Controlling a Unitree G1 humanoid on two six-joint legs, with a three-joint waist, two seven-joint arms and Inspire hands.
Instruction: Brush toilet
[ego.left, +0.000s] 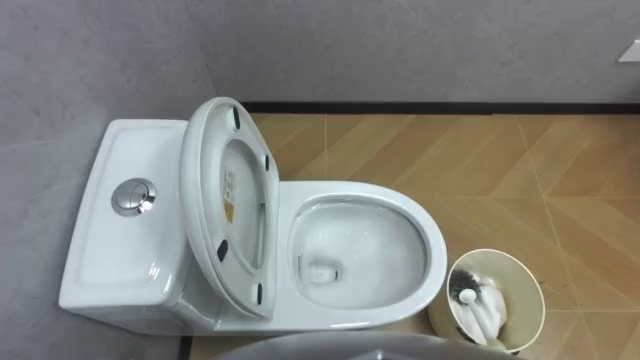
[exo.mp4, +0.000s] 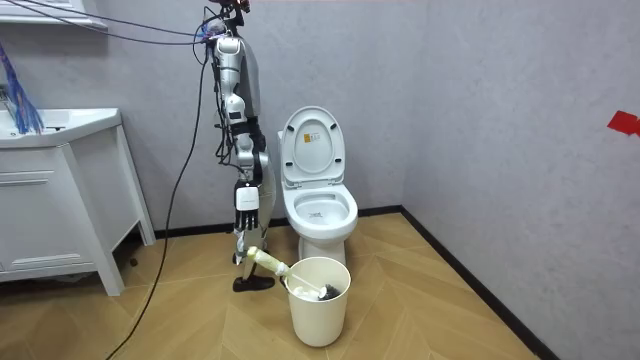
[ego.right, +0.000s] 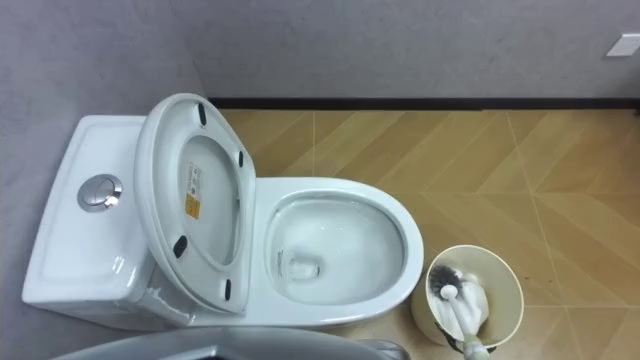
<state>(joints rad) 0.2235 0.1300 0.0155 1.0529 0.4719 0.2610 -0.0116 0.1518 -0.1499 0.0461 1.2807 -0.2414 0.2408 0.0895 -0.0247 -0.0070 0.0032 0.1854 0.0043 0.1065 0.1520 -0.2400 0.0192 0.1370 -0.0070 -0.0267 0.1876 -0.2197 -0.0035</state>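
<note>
Brush: there it is, the toilet brush (ego.left: 485, 312), dark bristles down inside the cream bucket (ego.left: 500, 253), its pale handle (exo.mp4: 266, 262) leaning out over the rim towards the robot.
Bucket spot: on the wooden floor just beside the front of the toilet bowl (ego.left: 435, 250), apart from it.
Right hand: the right hand (exo.mp4: 246, 198) hangs at the robot's side, above the handle and clear of it; from here I cannot tell how its fingers are set.
Robot: standing side-on beside the toilet, head bent over the bowl.
Handling, my guess: light and stiff, hard plastic, likely wet and slick near the bristles.
Where to hold: the bare upper end of the handle, well away from the head.
Watch out: that bucket looks light, so a brush dragged against the rim could tip or slide it.
Toilet: seat and lid (ego.left: 205, 190) up against the tank (ego.left: 110, 250), bowl wide open.
In the way: only the bucket's rim; the washstand (exo.mp4: 60, 190) stands well apart.
</note>
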